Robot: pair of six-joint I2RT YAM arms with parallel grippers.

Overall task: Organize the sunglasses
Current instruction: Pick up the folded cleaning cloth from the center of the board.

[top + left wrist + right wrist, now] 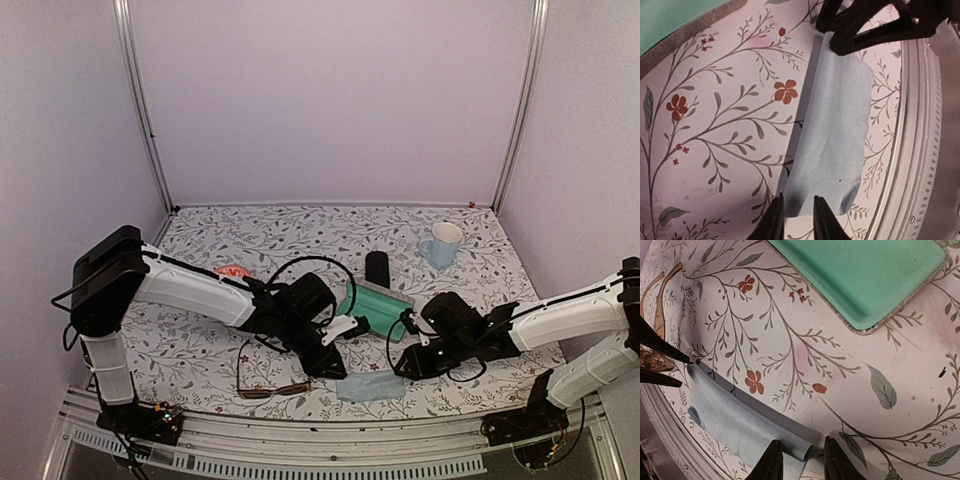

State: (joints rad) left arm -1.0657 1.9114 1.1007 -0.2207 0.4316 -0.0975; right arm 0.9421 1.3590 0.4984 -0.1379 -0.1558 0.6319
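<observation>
Brown sunglasses (272, 391) lie on the table (480, 290) with their arms unfolded, to the left of the left claw (797, 202) and just past the end of the blue cloth (835, 130) that it works on. The pink-red sunglasses (232, 271) rest well behind and to the left of that claw, beyond its own arm.

The cloth lies flat between the two claws, one at each end. The left claw stands narrow, with a visible gap and the cloth's edge lying between its tips, not visibly pinched. The right claw (802, 442) is also narrow, with a curled corner of the cloth between its tips; whether it grips that corner cannot be told.

Just behind both claws a green-lined case (378, 305) lies open, and its visible lining is bare. Farther back stands a black case (377, 268), and behind the right claw a mug (441, 244).

Judged from this layout, the task is at an early stage. Neither pair is in a case, and both claws attend to the cloth. Gathering each pair, folding it and putting it away remain to be done.
</observation>
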